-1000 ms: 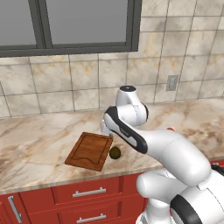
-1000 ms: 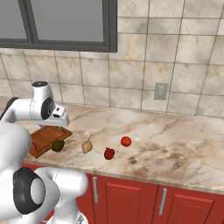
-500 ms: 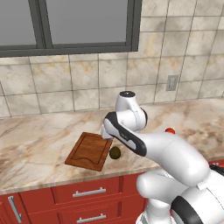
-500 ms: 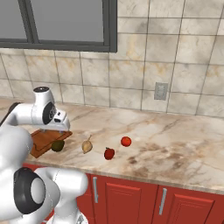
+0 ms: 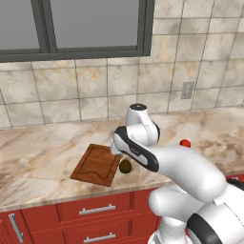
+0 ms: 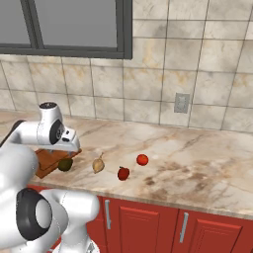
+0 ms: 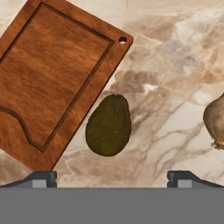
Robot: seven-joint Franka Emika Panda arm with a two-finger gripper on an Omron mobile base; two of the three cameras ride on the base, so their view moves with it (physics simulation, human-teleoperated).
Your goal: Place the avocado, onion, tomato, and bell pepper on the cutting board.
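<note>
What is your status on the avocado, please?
Gripper open, above the avocado. Avocado on the counter beside the cutting board, not yet on it. Nothing in the way.

Kitchen: marble counter (image 6: 197,163), red cabinets (image 6: 148,225).

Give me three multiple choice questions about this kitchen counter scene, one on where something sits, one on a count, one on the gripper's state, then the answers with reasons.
1. Where does the avocado lie?
A. On the counter beside the cutting board
B. In the middle of the cutting board
C. Against the wall tiles

2. How many red vegetables lie on the counter?
A. None
B. Two
C. Four

3. What is the gripper doing?
A. Shut on the onion
B. Shut on the avocado
C. Open, holding nothing

Answers:
1 A, the hand view shows it on marble at the board's edge.
2 B, the right base view shows two red items right of the onion.
3 C, the fingertips stand wide apart with the avocado lying beyond them.
</note>
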